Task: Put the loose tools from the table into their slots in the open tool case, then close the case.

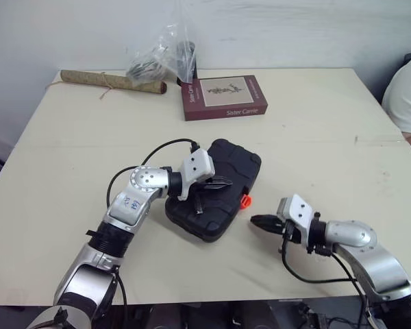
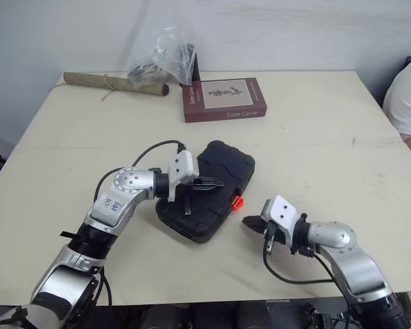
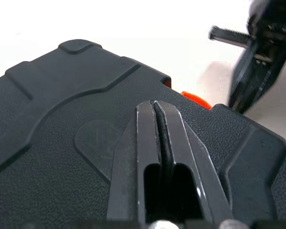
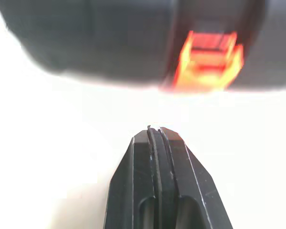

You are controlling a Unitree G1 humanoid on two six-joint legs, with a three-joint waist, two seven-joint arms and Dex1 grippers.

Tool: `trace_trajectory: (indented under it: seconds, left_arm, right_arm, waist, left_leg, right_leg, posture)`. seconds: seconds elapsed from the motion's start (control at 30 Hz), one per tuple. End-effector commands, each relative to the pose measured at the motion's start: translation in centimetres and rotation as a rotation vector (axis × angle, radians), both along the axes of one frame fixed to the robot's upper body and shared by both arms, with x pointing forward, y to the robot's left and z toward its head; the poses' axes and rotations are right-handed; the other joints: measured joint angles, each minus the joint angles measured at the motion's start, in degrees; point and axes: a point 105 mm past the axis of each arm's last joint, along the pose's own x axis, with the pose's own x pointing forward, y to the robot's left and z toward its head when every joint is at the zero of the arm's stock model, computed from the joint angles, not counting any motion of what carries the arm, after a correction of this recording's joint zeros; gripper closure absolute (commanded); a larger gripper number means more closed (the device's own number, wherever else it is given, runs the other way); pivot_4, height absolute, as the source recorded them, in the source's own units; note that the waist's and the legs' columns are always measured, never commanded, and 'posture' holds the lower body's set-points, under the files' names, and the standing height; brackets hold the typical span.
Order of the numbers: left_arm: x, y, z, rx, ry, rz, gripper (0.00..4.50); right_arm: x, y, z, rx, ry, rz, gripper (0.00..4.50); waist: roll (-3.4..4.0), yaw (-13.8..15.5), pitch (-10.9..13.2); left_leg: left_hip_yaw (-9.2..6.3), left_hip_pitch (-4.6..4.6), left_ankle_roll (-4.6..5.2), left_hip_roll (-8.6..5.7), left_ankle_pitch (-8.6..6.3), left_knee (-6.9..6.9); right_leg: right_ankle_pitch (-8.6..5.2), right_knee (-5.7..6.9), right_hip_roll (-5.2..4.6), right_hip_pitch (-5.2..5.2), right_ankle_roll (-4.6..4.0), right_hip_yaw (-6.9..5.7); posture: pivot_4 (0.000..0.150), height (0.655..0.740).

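The case (image 1: 234, 159) lies closed on the surface (image 1: 315, 137), right beneath the left gripper (image 1: 226, 182), whose fingers are pressed together over the lid; whether they touch it is unclear. The right gripper (image 1: 255, 220), also pinched together, points at the orange latch (image 1: 245, 201) just ahead, not touching it.

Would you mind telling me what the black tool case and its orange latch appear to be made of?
The tool case looks like moulded hard plastic, matte black: its lid shows a fine pebbled grain and pressed ribs. The latch is probably plastic too, smooth and bright orange; it is too blurred to tell more.
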Motion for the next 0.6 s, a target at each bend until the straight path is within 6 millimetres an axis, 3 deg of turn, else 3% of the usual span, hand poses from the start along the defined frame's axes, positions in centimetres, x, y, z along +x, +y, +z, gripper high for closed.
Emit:
trace_trajectory:
  seconds: [0.03,0.17,0.37,0.6]
  left_arm:
    - [0.0,0.7,-2.8,0.067,0.072,0.044,4.46]
    - [0.7,1.4,-3.2,0.095,0.076,0.103,4.46]
    - [1.1,1.9,-4.6,0.169,0.119,0.157,4.46]
    - [0.1,1.8,-5.5,0.175,0.209,0.129,4.46]
  right_arm:
    - [0.3,0.1,-0.3,0.013,0.012,-0.025,4.50]
    - [1.5,0.5,-1.5,-0.016,0.017,-0.054,4.50]
    - [3.6,2.6,-1.2,0.030,-0.019,-0.052,4.50]
    - [4.6,5.7,2.6,0.223,-0.213,0.013,4.50]
  waist:
    - [0.01,0.06,-0.01]
    - [0.02,-0.13,-0.13]
    - [-0.03,-0.31,-0.77]
    - [-0.17,-1.64,-1.10]
  left_leg:
    - [0.00,0.02,0.00,0.00,0.00,0.00]
    - [-0.01,0.05,0.00,0.03,0.00,-0.01]
    - [-0.04,0.22,-0.07,0.10,0.03,-0.02]
    - [-0.08,0.21,-0.13,0.15,0.05,-0.06]
  right_leg:
    - [-0.01,0.02,0.00,0.00,-0.01,0.00]
    - [-0.02,0.01,0.00,0.03,-0.03,-0.01]
    - [-0.06,0.08,0.01,0.12,-0.11,-0.02]
    - [-0.07,0.09,0.00,0.12,-0.16,-0.02]
  posture:
    - [0.150,0.7400]
    - [0.150,0.7400]
    - [0.150,0.7400]
    - [0.150,0.7400]
